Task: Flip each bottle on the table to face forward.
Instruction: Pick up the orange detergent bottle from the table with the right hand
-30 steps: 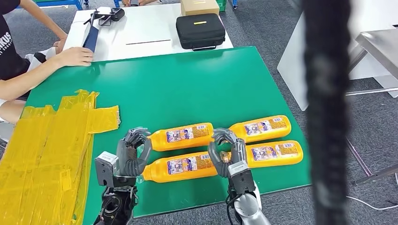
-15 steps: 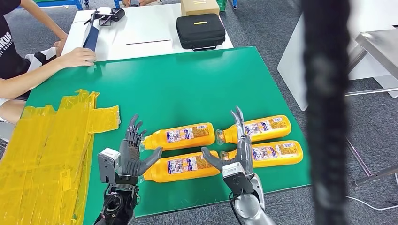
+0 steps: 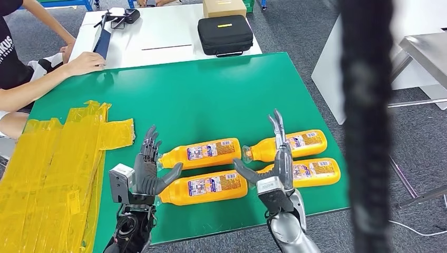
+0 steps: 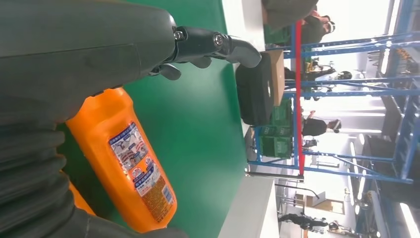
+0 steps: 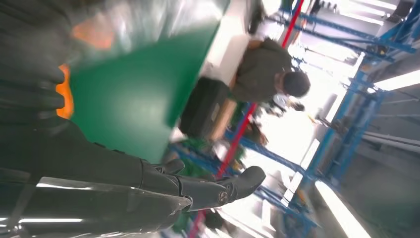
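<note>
Several orange bottles lie on their sides on the green table (image 3: 211, 100), labels up. The near left bottle (image 3: 205, 186) and the far left bottle (image 3: 203, 153) have their necks beside my left hand (image 3: 149, 167), which is open with fingers spread and holds nothing. The far right bottle (image 3: 295, 143) and near right bottle (image 3: 311, 172) lie by my right hand (image 3: 277, 158), open too, fingers pointing up above them. In the left wrist view an orange bottle (image 4: 126, 166) lies under the open left hand (image 4: 124, 44).
Crumpled yellow tape (image 3: 58, 163) covers the table's left side. A person's arm (image 3: 58, 71) rests on the far left corner. Beyond stands a white table (image 3: 158, 31) with a black case (image 3: 225, 34). A dark blurred post (image 3: 366, 126) crosses the right of the head view.
Both hands were curled at the bottle necks a second ago; they have opened. The right hand has since risen and moved a little right. The bottles lie still.
</note>
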Robot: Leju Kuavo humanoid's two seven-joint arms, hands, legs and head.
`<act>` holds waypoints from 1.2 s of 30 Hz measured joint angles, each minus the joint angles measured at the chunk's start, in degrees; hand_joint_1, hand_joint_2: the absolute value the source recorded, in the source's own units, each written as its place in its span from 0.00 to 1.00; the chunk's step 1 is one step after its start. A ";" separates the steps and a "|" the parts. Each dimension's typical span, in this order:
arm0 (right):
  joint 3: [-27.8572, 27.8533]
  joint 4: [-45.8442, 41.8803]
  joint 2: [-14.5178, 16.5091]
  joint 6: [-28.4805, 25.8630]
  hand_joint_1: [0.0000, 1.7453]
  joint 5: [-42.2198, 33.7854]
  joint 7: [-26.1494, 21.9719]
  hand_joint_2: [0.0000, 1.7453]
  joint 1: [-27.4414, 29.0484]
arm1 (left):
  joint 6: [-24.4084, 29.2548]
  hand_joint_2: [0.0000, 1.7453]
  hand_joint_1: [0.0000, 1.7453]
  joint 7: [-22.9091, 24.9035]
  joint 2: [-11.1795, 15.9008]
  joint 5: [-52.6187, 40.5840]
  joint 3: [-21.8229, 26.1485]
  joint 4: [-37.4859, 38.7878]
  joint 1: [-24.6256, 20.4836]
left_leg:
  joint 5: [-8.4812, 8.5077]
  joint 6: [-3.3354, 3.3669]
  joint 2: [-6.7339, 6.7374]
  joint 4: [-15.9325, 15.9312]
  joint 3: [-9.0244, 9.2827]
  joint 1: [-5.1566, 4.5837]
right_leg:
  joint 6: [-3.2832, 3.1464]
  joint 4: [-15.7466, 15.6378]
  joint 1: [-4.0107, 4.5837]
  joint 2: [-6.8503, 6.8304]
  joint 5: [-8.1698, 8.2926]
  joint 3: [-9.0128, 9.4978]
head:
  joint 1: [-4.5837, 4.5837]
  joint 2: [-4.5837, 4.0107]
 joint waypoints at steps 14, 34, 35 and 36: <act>-3.94 10.56 -5.88 13.39 0.00 39.43 24.26 1.00 -17.56 | -1.66 1.00 0.00 1.56 0.44 -4.90 1.21 -10.22 -0.78 | 0.11 0.08 0.01 0.02 0.00 -0.04 | 0.06 0.00 -0.03 0.00 0.12 0.01 | 0.00 0.00; -0.72 33.98 -4.78 22.16 0.00 41.27 19.28 1.00 -32.24 | -3.40 1.00 0.00 1.58 -0.30 -2.66 1.35 -10.11 -3.15 | 0.11 0.07 0.00 0.03 -0.04 -0.03 | 0.06 0.02 -0.02 -0.02 0.12 0.00 | 0.01 0.00; -0.35 34.36 -4.58 22.56 0.00 41.01 18.90 1.00 -32.36 | -3.40 1.00 0.00 1.63 -0.31 -2.55 1.34 -9.99 -3.24 | 0.11 0.08 0.01 0.03 -0.04 -0.04 | 0.06 0.02 -0.02 -0.01 0.12 0.00 | 0.01 0.00; 0.08 34.72 -4.32 23.00 0.00 40.68 18.48 1.00 -32.46 | -3.40 1.00 0.00 1.67 -0.32 -2.47 1.33 -9.83 -3.35 | 0.10 0.08 0.02 0.03 -0.04 -0.04 | 0.06 0.02 -0.03 -0.01 0.12 -0.01 | 0.01 0.00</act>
